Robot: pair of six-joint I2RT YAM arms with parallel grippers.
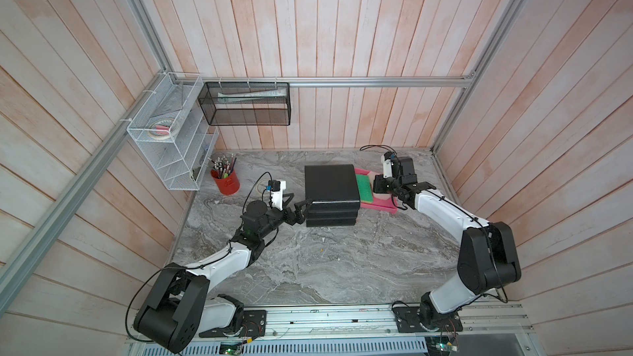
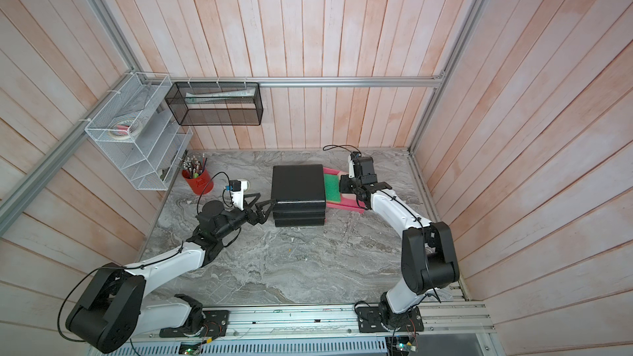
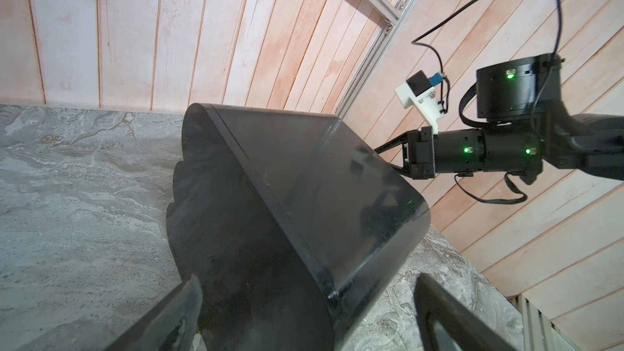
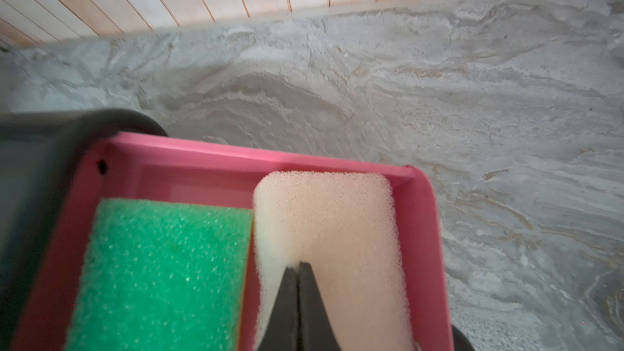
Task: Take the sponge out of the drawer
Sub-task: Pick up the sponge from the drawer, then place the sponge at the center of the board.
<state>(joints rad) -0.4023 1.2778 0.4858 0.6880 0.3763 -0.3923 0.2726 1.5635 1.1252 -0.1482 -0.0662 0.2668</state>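
Right gripper (image 4: 299,265) clamped tight, fingertips pinching fold of cream sponge (image 4: 324,217). Sponge lay in pulled-out pink drawer (image 4: 429,231), beside green sponge (image 4: 162,265), not yet lifted. Left gripper (image 1: 302,197), jaws spread wide, straddled corner of black drawer unit (image 1: 330,183), likely bracing cabinet against sliding during lift.

Both top views look steeply down from high above the near edge of the bench (image 1: 308,261), framing the black drawer unit (image 1: 331,183) and back wall (image 1: 342,29) almost identically; the left wrist view sits close against the unit's side, facing across its top toward the right arm (image 3: 506,153). The right wrist view looks down at close range into the pink drawer (image 4: 425,231); both top views share it.
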